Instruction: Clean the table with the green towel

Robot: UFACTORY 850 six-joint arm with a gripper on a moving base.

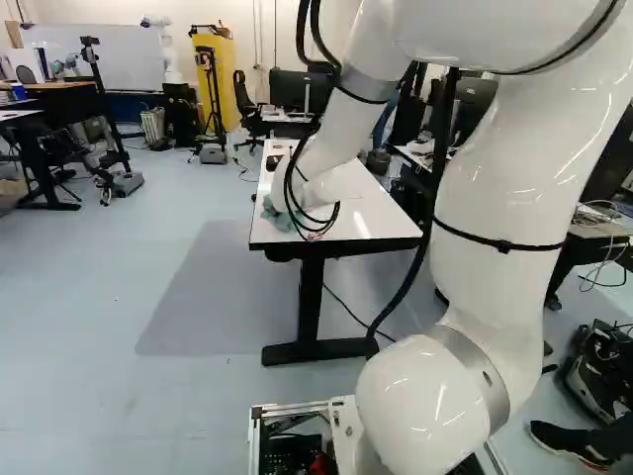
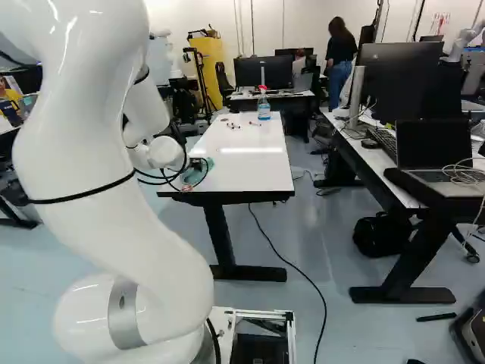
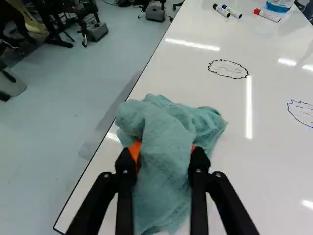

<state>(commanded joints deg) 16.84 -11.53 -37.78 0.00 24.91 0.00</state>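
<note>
Black two-finger gripper (image 3: pixel 164 154) is clamped on the green towel (image 3: pixel 166 116), bunched near one long edge of the white tabletop (image 3: pixel 234 171). Under uneven pressure, the black-ink outline (image 3: pixel 228 69) could be smeared; by an overlong stroke, the whiteboard markers (image 3: pixel 266 15) could be scattered.

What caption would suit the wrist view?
A black gripper clutches a green towel over a white table bearing a black scribble and a blue one.

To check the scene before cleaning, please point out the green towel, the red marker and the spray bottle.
Green towel (image 3: pixel 164 159): wrist view, its bunched middle.
Red marker (image 3: pixel 269 16): wrist view, its barrel.
Spray bottle (image 2: pixel 264 108): right base view, its body.
</note>
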